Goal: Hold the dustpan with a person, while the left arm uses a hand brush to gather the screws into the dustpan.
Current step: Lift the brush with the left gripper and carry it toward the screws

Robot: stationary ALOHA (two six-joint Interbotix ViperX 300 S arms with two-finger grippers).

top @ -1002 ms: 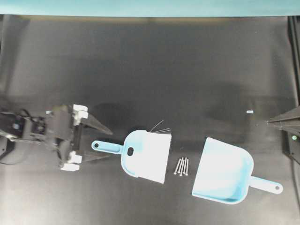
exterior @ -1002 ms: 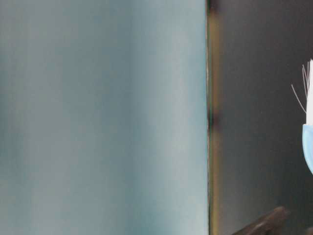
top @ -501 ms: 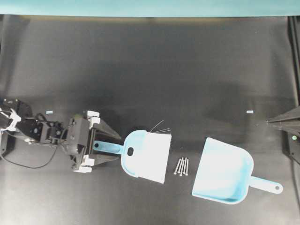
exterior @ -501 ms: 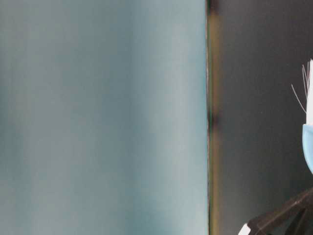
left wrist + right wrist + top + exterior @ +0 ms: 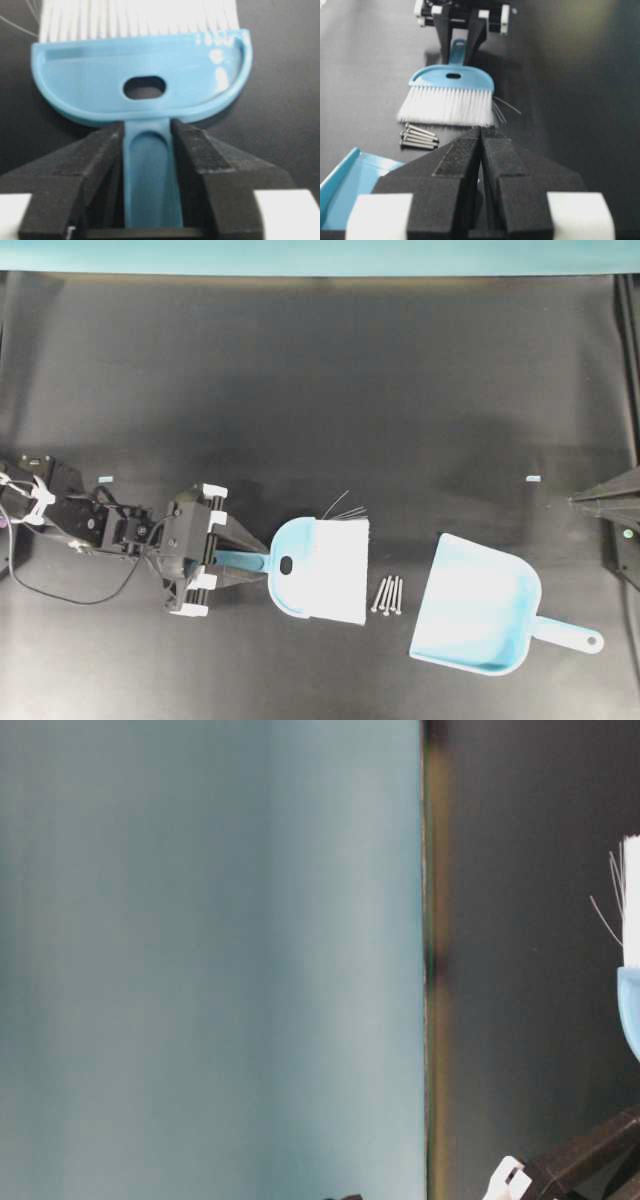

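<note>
Closing in from a second ago, the left gripper point(image 5: 148, 150) now clamps the hand brush point(image 5: 322, 558) handle, bristles just short of the screws point(image 5: 388, 594) beside the unheld dustpan point(image 5: 478, 606); sweeping comes next.

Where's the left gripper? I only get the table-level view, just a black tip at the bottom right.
Observer: The left gripper is shut on the hand brush handle, a finger against each side.
Operator: Screws?
Observer: The screws lie bunched on the mat between the bristles and the dustpan front edge, none in it.
Operator: Right side?
Observer: The right gripper is shut on nothing, well apart from the dustpan handle.
</note>
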